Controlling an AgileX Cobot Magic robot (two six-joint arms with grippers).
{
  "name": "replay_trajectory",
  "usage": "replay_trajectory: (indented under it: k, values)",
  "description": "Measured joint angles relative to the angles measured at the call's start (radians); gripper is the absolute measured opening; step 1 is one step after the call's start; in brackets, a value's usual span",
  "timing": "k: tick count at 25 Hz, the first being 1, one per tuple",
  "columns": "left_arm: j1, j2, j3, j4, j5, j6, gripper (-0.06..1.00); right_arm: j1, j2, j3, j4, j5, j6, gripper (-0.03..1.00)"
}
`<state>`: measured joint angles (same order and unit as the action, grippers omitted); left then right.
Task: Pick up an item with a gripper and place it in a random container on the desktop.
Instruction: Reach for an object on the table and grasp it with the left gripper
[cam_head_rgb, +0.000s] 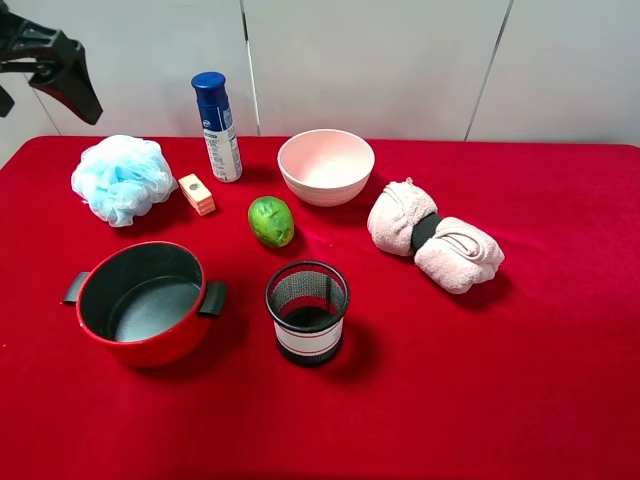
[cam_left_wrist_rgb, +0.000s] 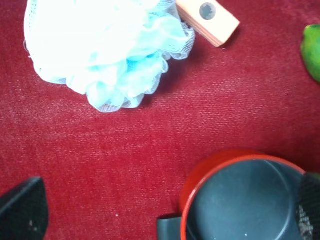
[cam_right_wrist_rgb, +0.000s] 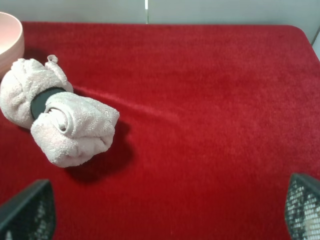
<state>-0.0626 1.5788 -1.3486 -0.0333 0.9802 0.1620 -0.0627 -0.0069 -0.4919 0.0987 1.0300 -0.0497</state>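
Nearest on the red counter (cam_head_rgb: 520, 400), the pot (cam_head_rgb: 140, 300) is sitting upright and empty, with the mesh cup (cam_head_rgb: 307, 312) standing near it on the right. Behind them the lime (cam_head_rgb: 270, 221) and the rolled towel (cam_head_rgb: 435, 237) are lying well apart. Farther back on the left, the bath pouf (cam_head_rgb: 122, 178) is resting untouched on the cloth, with a small peach block (cam_head_rgb: 197, 193) just beside it. The pink bowl (cam_head_rgb: 325, 165) and the spray bottle (cam_head_rgb: 217, 125) are standing beyond. The left tool (cam_left_wrist_rgb: 165, 212) is hanging above the stretch between pouf and pot, its fingers spread wide and carrying nothing. The right tool (cam_right_wrist_rgb: 166, 210) is likewise gaping and empty, looking over the towel. Trouble is likely coming from the pouf's softness: fingers closing on the outer frills alone may be pulling loose mesh that slips out in the lift, or netting may be snagging on a fingertip at release. A descent drifting sideways could be shoving the block or tipping the bottle. Since the pouf looks about as wide as the pot, an off-centre drop risks leaving it perched on the rim and rolling off.
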Motion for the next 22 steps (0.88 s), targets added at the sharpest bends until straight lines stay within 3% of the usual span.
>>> replay_trajectory:
  k: [11, 22]
  values:
    - [0.0, 0.15, -0.118, 0.059, 0.027, 0.001, 0.97, 0.0, 0.0, 0.0, 0.0, 0.0, 0.0, 0.69]
    - [0.0, 0.278, -0.142, 0.089, 0.004, 0.0, 0.97, 0.0, 0.0, 0.0, 0.0, 0.0, 0.0, 0.69]
